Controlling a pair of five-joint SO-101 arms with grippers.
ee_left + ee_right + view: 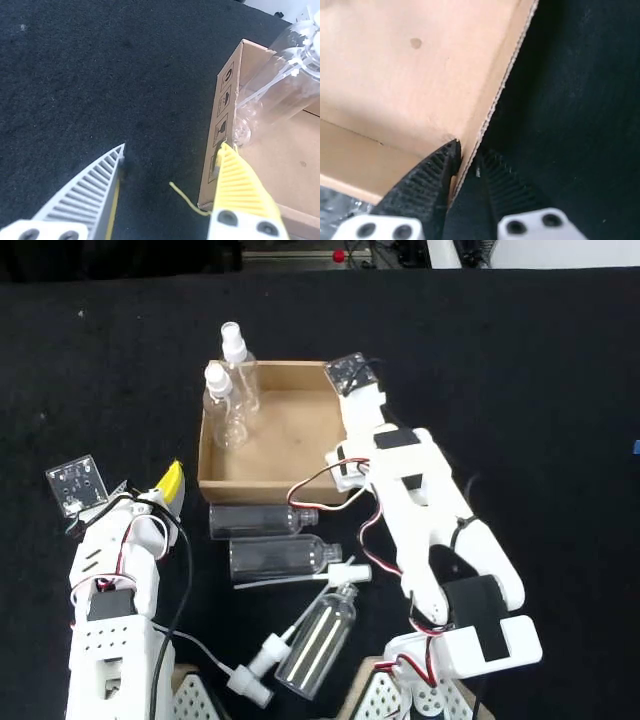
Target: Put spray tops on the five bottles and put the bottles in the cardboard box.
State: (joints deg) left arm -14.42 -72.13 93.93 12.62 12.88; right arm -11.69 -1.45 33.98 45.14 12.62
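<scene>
The cardboard box [262,486] stands at mid-table. Two clear bottles with spray tops, one [226,412] and another [241,368], stand upright in its left part. Three capless bottles lie in front of it: two side by side [258,521] [280,558] and one slanted [318,640]. Loose spray tops [345,573] [272,648] [248,683] lie among them. My right gripper [467,152] [345,462] is shut on the box's right wall [490,110], one finger inside, one outside. My left gripper [172,150] [165,490] hangs open beside the box's left front corner [225,115], holding nothing.
A black cloth [520,390] covers the table, with free room to the left and right of the box. The arm bases and their cables [185,570] occupy the front edge. A bottle [280,90] in the box shows close to the yellow finger [240,185].
</scene>
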